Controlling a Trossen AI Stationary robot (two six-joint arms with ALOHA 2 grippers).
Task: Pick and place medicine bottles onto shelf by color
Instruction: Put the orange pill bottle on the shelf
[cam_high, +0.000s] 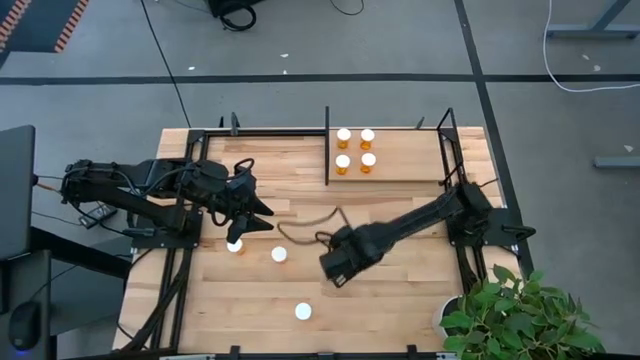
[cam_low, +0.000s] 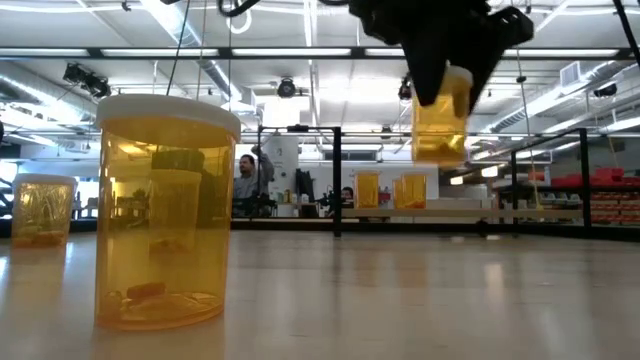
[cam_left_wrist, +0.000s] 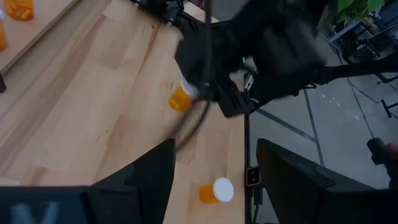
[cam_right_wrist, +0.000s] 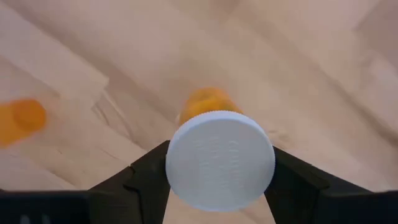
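- My right claw (cam_right_wrist: 219, 186) is clamped on a small translucent orange medicine bottle with a round white cap (cam_right_wrist: 219, 160), one finger on each side just under the cap.
- The bottle hangs upright, long axis vertical, cap toward my wrist, and in the low view it is clear of the striped wooden tabletop (cam_high: 400, 300).
- The smooth pale plywood shelf with thin black bars (cam_high: 410, 160) is my landmark: I am well short of it, out toward the table's middle, so the bottle must travel toward the shelf's far right corner.
- Four capped orange bottles (cam_high: 355, 150) already stand together at the shelf's left end; the rest of its panel looks bare.
- My left claw (cam_high: 240, 215) hovers with fingers apart, holding nothing, farther from the shelf than I am, high over the table.
- Three more loose bottles (cam_high: 279, 254) stand farther still from the shelf.
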